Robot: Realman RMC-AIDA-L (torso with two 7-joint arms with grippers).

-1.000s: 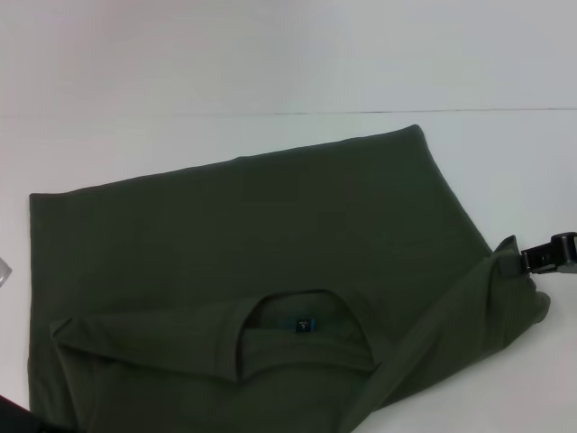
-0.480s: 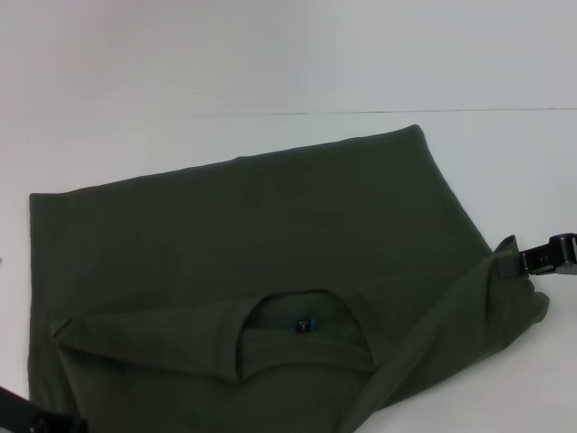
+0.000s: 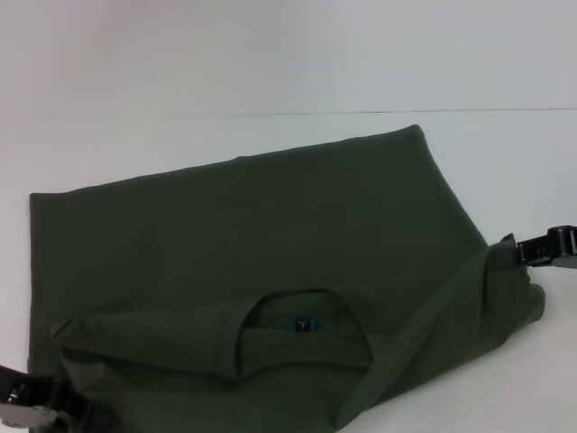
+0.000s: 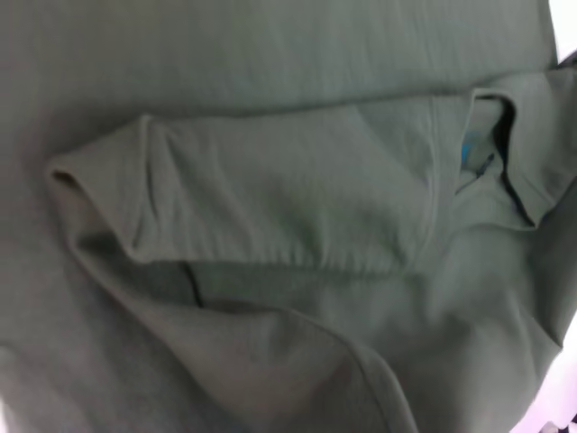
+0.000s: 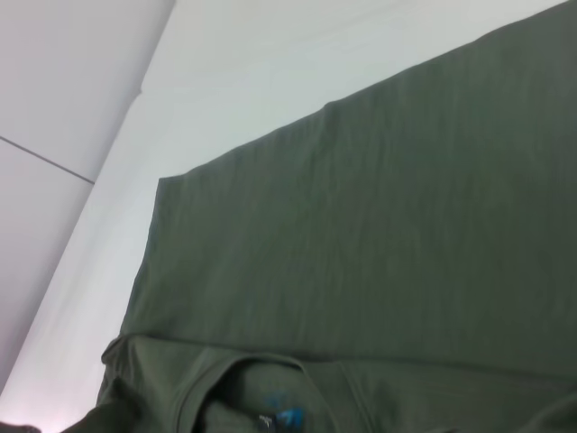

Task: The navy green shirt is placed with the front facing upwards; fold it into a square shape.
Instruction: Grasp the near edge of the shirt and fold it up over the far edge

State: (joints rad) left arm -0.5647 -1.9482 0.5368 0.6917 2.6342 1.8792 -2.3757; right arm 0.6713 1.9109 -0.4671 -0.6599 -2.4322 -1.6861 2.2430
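Observation:
The navy green shirt [image 3: 270,234] lies spread on the white table, its collar and small dark neck label [image 3: 303,325] toward me. Both sleeve sides are folded inward. My right gripper [image 3: 512,254] is at the shirt's right edge, shut on a raised peak of fabric that ends a long diagonal fold. At the shirt's near left corner is my left gripper [image 3: 50,408], touching the cloth. The left wrist view shows the folded left sleeve [image 4: 270,189] and the collar [image 4: 500,162] close up. In the right wrist view the shirt [image 5: 379,225] is flat, with the collar label [image 5: 279,419] low in the picture.
White table [image 3: 270,72] runs behind and to both sides of the shirt. A thin seam line [image 3: 361,112] crosses it just beyond the shirt's far corner. A grey wall panel [image 5: 54,81] shows past the table in the right wrist view.
My left gripper has come in from the bottom left edge to the shirt's near left corner. My right gripper has shifted slightly left and up, holding the fabric.

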